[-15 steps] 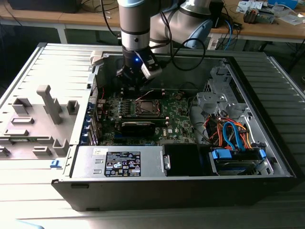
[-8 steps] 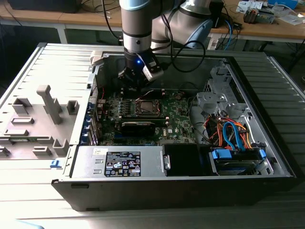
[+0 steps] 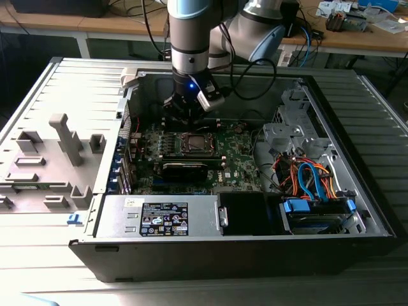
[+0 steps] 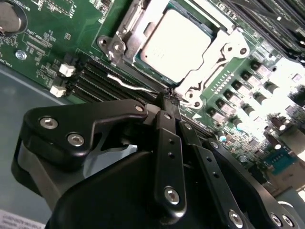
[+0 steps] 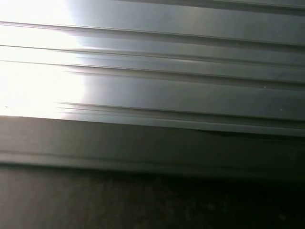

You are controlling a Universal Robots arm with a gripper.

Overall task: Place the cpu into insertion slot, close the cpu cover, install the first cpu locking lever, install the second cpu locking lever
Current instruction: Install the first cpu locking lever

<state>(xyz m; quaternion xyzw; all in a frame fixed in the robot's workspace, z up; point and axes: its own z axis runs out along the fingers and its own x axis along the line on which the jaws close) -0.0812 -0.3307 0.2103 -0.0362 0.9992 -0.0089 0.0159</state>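
In the second wrist view the cpu lies flat in the insertion slot, its dull silver top facing up. The cpu cover is down around it as a bright metal frame. A thin silver locking lever runs beside the socket, along the black memory slots. My gripper is shut, and its tips meet right at that lever's end near a corner of the cover. In the exterior view the gripper hangs inside the open computer case, just behind the socket.
Black memory slots and a coin battery flank the socket. The case holds a power supply at the front, coloured cables and a drive cage at the exterior view's right. A grey fixture stands outside at its left.
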